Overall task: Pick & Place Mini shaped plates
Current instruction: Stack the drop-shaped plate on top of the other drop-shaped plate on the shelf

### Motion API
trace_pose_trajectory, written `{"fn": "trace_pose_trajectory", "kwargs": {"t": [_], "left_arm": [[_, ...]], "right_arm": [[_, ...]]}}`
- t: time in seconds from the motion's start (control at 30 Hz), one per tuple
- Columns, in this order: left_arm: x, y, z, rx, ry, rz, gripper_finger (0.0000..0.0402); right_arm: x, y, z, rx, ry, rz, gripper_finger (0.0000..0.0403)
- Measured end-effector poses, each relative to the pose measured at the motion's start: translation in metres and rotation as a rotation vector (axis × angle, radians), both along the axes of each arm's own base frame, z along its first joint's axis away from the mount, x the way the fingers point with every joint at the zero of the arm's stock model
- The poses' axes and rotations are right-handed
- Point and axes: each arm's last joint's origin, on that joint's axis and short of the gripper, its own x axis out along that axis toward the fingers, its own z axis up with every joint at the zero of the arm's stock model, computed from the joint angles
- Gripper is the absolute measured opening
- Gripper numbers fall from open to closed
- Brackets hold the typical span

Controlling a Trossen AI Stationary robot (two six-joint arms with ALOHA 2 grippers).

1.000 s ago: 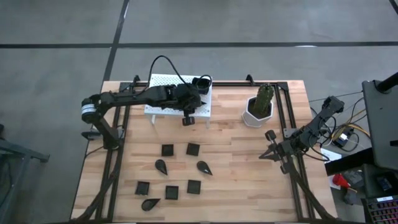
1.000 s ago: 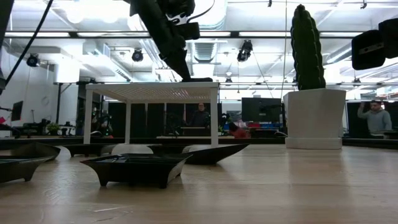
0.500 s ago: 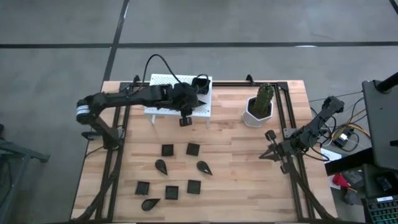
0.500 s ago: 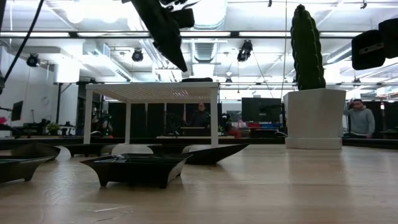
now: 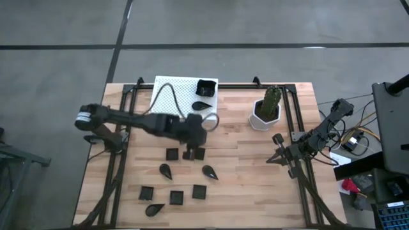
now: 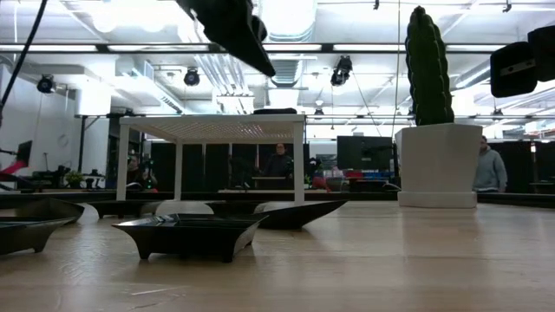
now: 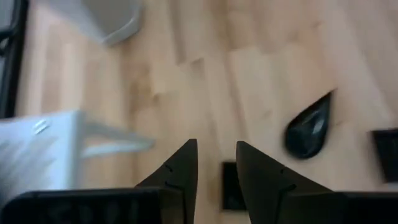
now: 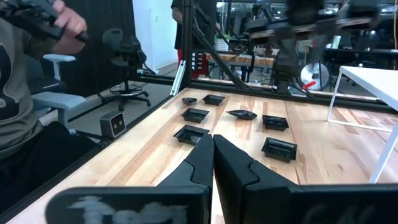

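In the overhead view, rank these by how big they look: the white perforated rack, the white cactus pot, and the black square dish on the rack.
1. White perforated rack, clearly largest.
2. White pot with green cactus.
3. Black square dish on the rack's corner, smallest.

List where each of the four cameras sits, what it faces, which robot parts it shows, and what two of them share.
High view: overhead, straight down on the table; both arms, the left gripper above the plates.
Low view: table height, looking level past the white rack and cactus pot; part of an arm shows at top.
Left wrist view: looks down past open fingers at a teardrop plate.
Right wrist view: looks across the table past the shut right gripper.
Shared: the high and low views both show the white rack.
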Motion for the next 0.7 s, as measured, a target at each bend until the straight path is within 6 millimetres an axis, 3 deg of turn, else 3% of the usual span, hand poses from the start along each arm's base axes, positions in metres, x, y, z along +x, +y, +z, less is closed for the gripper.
{"fn": "trace_pose_trajectory", "kwargs": {"t": [0.27,0.47,0.7], "left_arm": [[-0.004,-0.047,-0.037,-0.02,-0.083,-0.134,0.0101],[-0.009,-0.061,-0.066,-0.047,-0.193,-0.172,0.0101],[-0.022,-0.071,-0.096,-0.095,-0.201,-0.183,0.0099]], "right_arm": [[0.0,0.0,0.0,0.001,0.0,0.0,0.0008],[0.0,0.0,0.0,0.0,0.0,0.0,0.0008],[0.0,0.0,0.0,0.001,0.0,0.0,0.0008]]}}
